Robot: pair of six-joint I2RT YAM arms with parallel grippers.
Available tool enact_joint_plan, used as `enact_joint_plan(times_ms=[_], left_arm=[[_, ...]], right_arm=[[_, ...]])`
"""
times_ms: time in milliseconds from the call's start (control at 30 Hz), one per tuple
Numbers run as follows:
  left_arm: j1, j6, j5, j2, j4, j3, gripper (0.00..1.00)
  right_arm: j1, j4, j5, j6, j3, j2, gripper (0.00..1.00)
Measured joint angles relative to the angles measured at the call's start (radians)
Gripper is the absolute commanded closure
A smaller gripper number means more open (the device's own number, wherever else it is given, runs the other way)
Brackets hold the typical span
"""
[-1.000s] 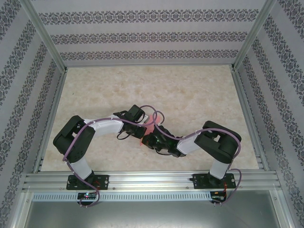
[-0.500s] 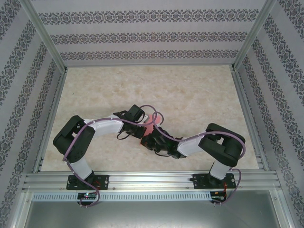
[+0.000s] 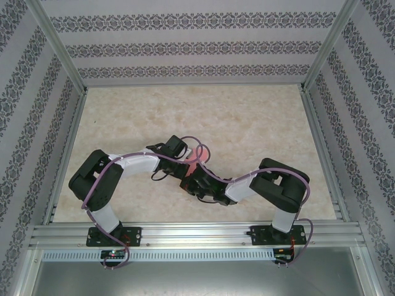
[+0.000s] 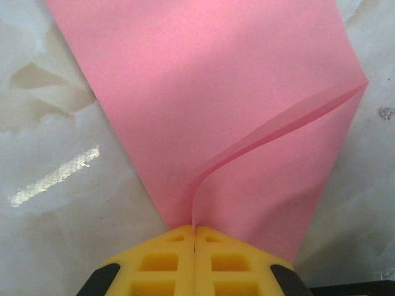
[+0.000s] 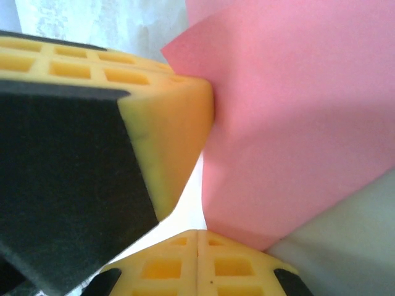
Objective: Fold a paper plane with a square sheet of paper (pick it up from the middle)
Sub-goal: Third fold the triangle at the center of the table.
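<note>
The left gripper (image 4: pixel 195 237) clamps a raised crease of the thin pink-red square sheet of paper (image 4: pixel 203 92), which fans out ahead of it. The right wrist view adds the right gripper (image 5: pixel 197 237) pinching the sheet's edge at its tips. Overhead, the sheet (image 3: pixel 196 155) sits between both grippers.

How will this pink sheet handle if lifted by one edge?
Probably floppy: the pink sheet curls into a bowed flap right above the shut left pincer. Likely light and easily creased, judging by its thin edge and sharp folded corner.
</note>
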Motion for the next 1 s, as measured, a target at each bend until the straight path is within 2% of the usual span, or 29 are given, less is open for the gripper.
enact_joint_plan(times_ms=[233, 500, 733, 1000], left_arm=[[0.000, 0.000, 0.000, 0.000, 0.000, 0.000, 1.00], [0.005, 0.000, 0.000, 0.000, 0.000, 0.000, 1.00], [0.006, 0.000, 0.000, 0.000, 0.000, 0.000, 1.00], [0.006, 0.000, -0.001, 0.000, 0.000, 0.000, 1.00]], right_arm=[[0.005, -0.078, 0.003, -0.019, 0.011, -0.072, 0.93], [0.013, -0.063, 0.000, 0.004, 0.051, 0.017, 0.95], [0.013, -0.142, 0.004, 0.006, 0.084, 0.010, 0.95], [-0.027, -0.277, 0.024, -0.036, 0.040, -0.183, 0.93]])
